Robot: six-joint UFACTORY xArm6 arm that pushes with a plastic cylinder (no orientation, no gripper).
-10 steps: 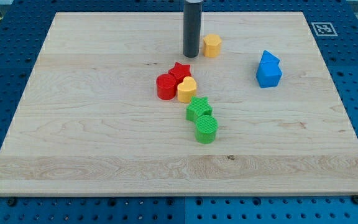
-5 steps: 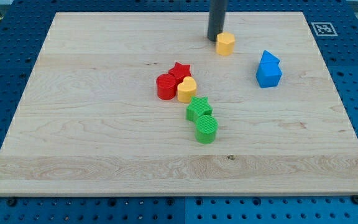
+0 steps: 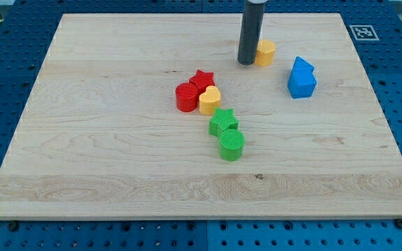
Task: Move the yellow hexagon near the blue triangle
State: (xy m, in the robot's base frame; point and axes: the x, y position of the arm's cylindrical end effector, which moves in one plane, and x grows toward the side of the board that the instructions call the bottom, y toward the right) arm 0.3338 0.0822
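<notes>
1. Yellow hexagon (image 3: 264, 52) sits on the far part of the wooden board (image 3: 117, 160), right of centre, with the blue triangle (image 3: 301, 77) a little to its right and nearer to you; the two are near each other but plainly apart.

2. You should note the one relation that matters: my tip (image 3: 247, 62) stands just left of the hexagon, pressed against its left side or very nearly so. The hexagon lies to the tip's right, and the triangle lies further right and somewhat nearer, so a push rightward with a slight lean toward the near edge looks like the line to take.

3. You have no pincer to read here. The arm ends in a plain rod with nothing to open or close, and it holds nothing; it only bears sideways on the block.

4. You cannot see the hexagon's left edge, since the rod covers it, so true contact is probably there but not certain. The rod's upper part is cut off at the far edge of the view.

5. You can leave the rest alone: the red star (image 3: 202, 79), red cylinder (image 3: 185, 97), yellow heart (image 3: 210, 100), green star (image 3: 223, 121) and green cylinder (image 3: 232, 145) cluster mid-board, well clear of the push line.
</notes>
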